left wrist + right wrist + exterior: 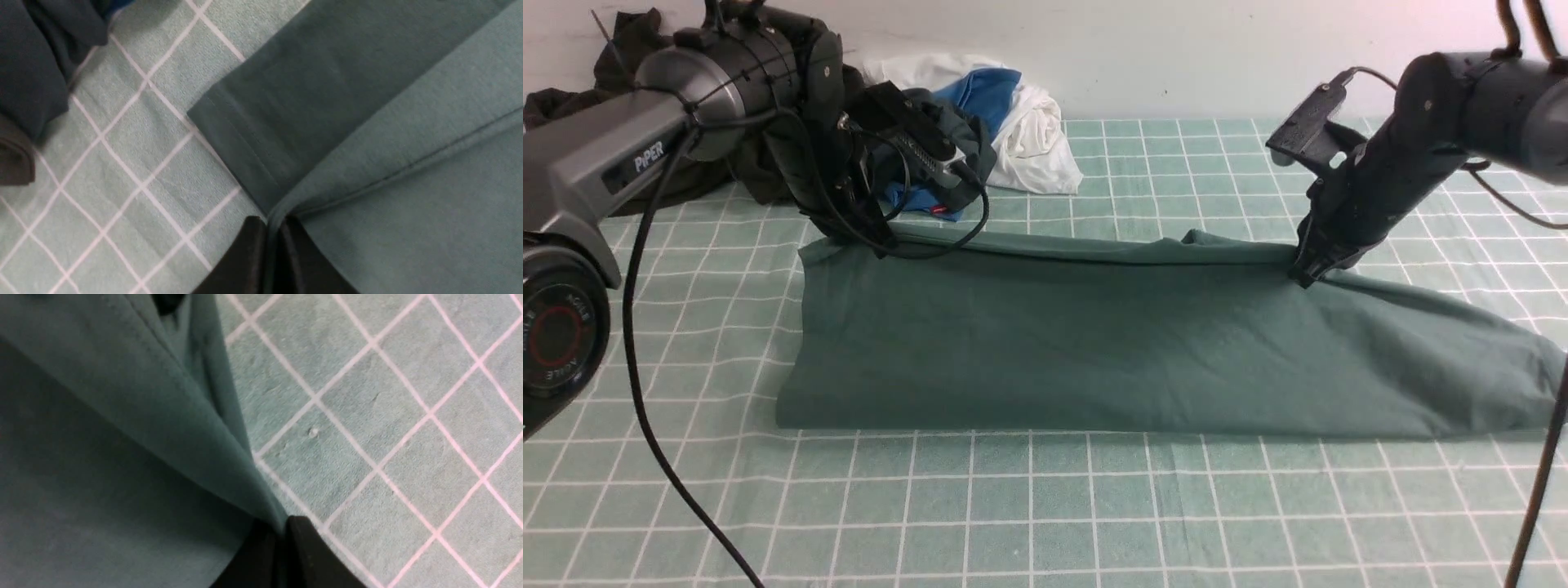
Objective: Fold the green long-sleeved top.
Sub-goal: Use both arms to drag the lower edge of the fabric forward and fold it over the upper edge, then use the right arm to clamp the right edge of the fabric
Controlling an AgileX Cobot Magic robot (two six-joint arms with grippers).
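The green long-sleeved top [1143, 343] lies folded into a long band across the checked table. My left gripper [870, 238] pinches its far left edge; in the left wrist view the black fingertips [255, 232] are shut on a fold of the top [408, 196], and a hemmed layer lies flat beyond them. My right gripper [1311, 268] holds the far edge further right. In the right wrist view a ridge of the top [135, 416] runs into the shut gripper [282, 531].
A pile of dark grey, blue and white garments [1005, 122] lies behind the left gripper. A very dark garment [572, 106] sits at the far left by the wall. Black cables [645, 392] hang from the left arm over the checked cloth [1045, 506].
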